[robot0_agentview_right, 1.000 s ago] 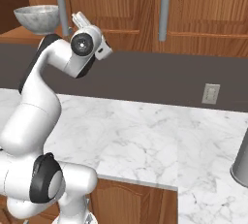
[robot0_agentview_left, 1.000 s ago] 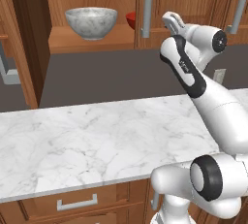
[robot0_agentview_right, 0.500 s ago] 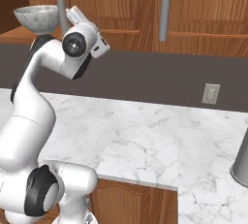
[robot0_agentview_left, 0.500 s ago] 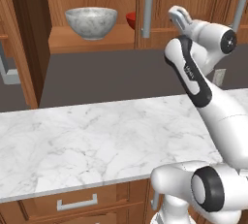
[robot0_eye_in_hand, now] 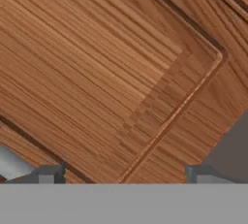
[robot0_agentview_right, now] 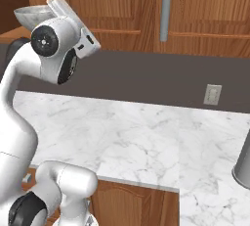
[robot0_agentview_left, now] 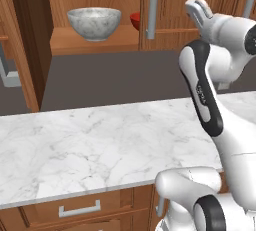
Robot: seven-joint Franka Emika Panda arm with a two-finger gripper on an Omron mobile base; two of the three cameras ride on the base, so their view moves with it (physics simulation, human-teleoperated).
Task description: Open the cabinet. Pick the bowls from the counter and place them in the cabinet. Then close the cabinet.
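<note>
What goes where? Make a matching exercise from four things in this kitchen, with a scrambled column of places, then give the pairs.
Things:
1. marble bowl
2. red bowl
3. outlet
4. drawer handle

Places:
a. on the dark wall
b. below the counter edge
c. on the shelf, in full view
d. in the cabinet, partly hidden by a door

Pairs: 1-c, 2-d, 3-a, 4-b
</note>
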